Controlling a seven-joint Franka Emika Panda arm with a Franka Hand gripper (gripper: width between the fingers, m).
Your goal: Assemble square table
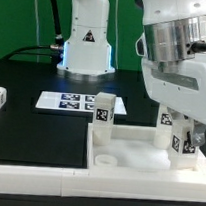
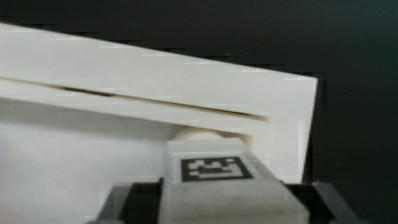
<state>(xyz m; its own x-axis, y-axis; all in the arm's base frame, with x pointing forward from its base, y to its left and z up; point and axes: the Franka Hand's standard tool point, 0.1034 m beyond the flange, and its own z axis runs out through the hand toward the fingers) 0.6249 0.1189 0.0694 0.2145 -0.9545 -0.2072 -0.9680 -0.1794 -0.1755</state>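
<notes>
Three tagged legs on table top point(image 1: 137, 156): two free legs point(image 1: 103, 115) upright, pincer point(image 2: 222, 200) clamped on third leg point(image 2: 214, 162).

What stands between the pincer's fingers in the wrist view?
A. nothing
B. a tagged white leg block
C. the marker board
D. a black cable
B: the wrist view shows the leg block, its tag facing the camera, flanked closely on both sides by the pincer above the white table top.
</notes>
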